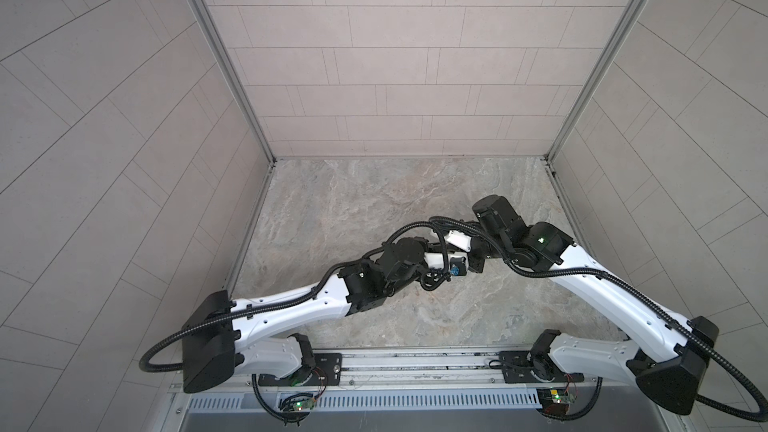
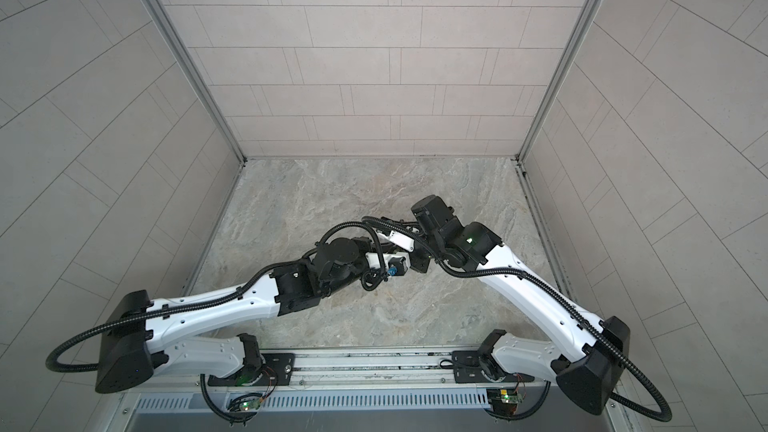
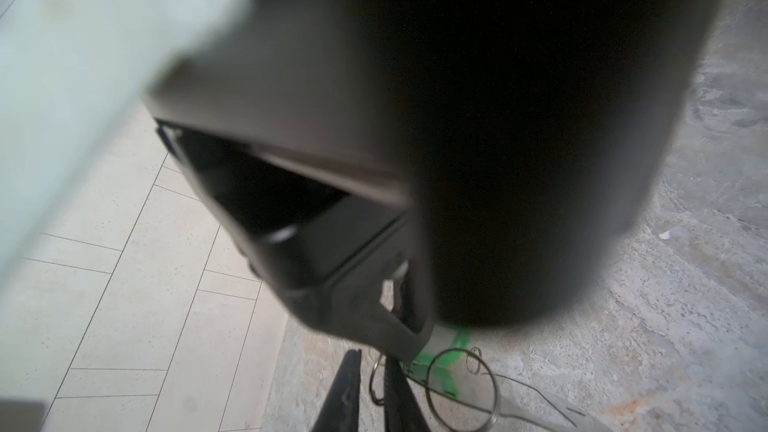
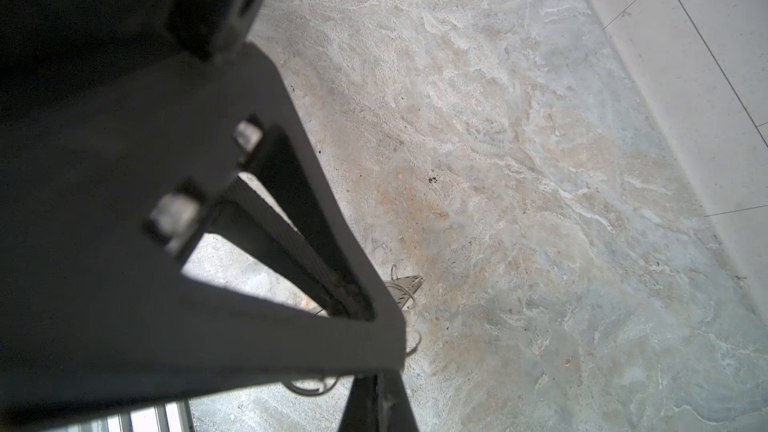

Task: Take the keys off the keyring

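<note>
Left gripper (image 3: pixel 372 367) reaches in from the front-left corner of the tabletop (image 1: pixel 353 201) to a spot a little right of the middle. In both top views the two wrists crowd together there and hide what lies beneath. Its jaws stand slightly parted, and a small wire loop (image 3: pixel 372 380) sits in the narrow gap between them. Whether either pad touches the wire cannot be told. Just beside that loop, flat on the marbled surface, lies a thin grey strip with a row of small dark marks. In the left wrist view a larger wire ring (image 3: pixel 493 384) lies over it. The keys (image 3: pixel 460 340) show as a bright green patch next to that ring, partly covered by the blurred dark body of the other arm's tool. Right gripper (image 4: pixel 376 380), coming from the front-right corner, has its jaws clenched together, its tip meeting the left one's tip right at the wire loops. Whether it pinches anything there is hidden.
</note>
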Robot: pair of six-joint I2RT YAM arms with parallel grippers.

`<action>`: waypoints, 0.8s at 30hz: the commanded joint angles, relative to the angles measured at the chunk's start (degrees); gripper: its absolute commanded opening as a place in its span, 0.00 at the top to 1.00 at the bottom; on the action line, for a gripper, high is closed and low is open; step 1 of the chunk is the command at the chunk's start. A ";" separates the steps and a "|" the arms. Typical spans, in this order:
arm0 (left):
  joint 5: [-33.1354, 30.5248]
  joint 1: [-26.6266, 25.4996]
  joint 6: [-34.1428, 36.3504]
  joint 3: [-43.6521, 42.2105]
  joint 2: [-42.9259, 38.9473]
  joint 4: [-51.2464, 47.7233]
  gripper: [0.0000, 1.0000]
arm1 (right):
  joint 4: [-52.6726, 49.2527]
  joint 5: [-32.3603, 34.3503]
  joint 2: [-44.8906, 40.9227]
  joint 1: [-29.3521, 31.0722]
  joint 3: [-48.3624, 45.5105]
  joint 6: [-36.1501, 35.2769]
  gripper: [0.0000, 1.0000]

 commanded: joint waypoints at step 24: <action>-2.14 3.36 -6.50 6.80 4.68 -9.67 0.91 | 6.77 -0.90 -6.32 0.36 -0.65 1.34 1.00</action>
